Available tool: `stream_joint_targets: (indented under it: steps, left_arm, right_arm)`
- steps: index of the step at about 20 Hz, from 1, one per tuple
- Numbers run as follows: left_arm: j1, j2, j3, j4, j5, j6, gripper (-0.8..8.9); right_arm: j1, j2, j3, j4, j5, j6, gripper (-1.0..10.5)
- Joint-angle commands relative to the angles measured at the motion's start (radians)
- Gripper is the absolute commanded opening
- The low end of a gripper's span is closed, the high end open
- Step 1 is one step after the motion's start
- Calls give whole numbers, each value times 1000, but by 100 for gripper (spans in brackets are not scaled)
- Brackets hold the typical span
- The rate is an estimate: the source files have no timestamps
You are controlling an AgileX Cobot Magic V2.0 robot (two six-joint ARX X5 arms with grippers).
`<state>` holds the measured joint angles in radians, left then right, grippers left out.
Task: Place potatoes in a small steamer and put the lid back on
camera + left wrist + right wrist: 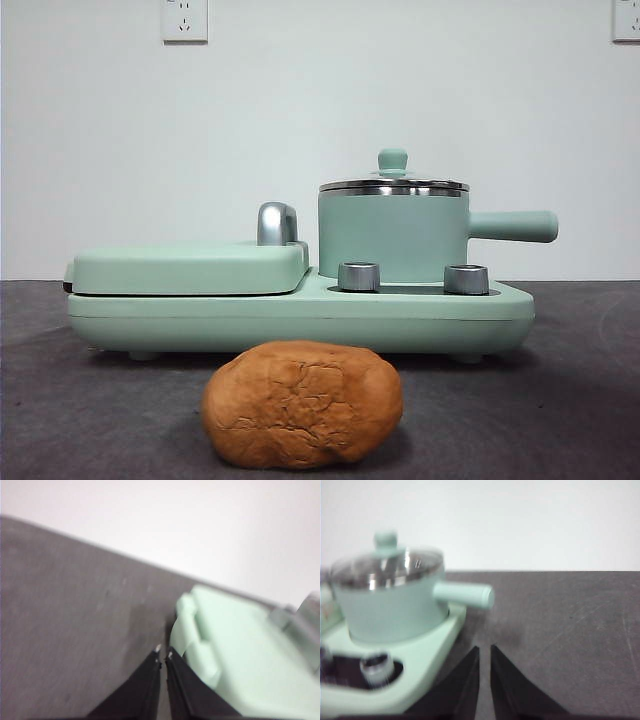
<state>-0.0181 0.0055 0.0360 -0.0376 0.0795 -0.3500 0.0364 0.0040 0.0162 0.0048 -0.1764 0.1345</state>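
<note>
The potato (302, 404), a large oval orange-brown lump with cracked skin, lies on the dark table in front of the appliance. The small steamer (393, 238), a mint-green pot with a straight side handle (513, 226), stands on the appliance's right side and also shows in the right wrist view (390, 607). The glass lid (393, 183) with its green knob sits on the pot (387, 566). My left gripper (163, 654) is shut and empty beside the griddle cover's corner. My right gripper (484, 649) is shut and empty, to the side of the pot's handle. Neither arm shows in the front view.
The mint-green appliance base (300, 315) carries a flat hinged griddle cover (185, 268) with a chrome handle (276, 223) on its left, and two steel knobs (359, 276) at the front. A white wall stands behind. The dark table (80, 420) extends on both sides.
</note>
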Motion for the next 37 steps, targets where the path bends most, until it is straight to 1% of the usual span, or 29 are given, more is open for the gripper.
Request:
stream_joint_targets:
  steps: [1,5,8,10,13,16,20,23,27,31,34,37]
  left_arm:
    - [-2,-1,-2,81,2,-32,20]
    - [-2,0,10,130,2,-44,17]
    - [-2,6,69,89,2,-63,16]
    - [-2,26,132,30,2,-61,16]
    - [-2,88,249,-82,4,-35,16]
    - [-2,169,370,-176,61,27,16]
    - [-2,290,529,-275,171,127,16]
    - [-2,372,632,-329,248,199,15]
    - [-3,470,737,-386,332,286,15]
    - [-21,571,810,-453,419,391,15]
    - [-72,642,848,-515,449,478,15]
    - [-138,711,875,-573,450,592,14]
  right_arm:
    - [-1,0,-3,47,29,191,23]
    - [-1,0,18,59,28,251,10]
    - [-1,5,74,18,42,272,10]
    - [-2,23,131,-35,47,268,10]
    - [-1,72,236,-124,44,226,10]
    - [-1,141,347,-215,15,169,10]
    - [-1,248,489,-316,-80,71,10]
    - [-1,329,580,-367,-161,13,10]
    - [0,426,673,-400,-252,-45,11]
    - [4,518,759,-454,-346,-68,11]
    - [24,564,803,-481,-376,-109,11]
    - [55,592,823,-502,-376,-180,10]
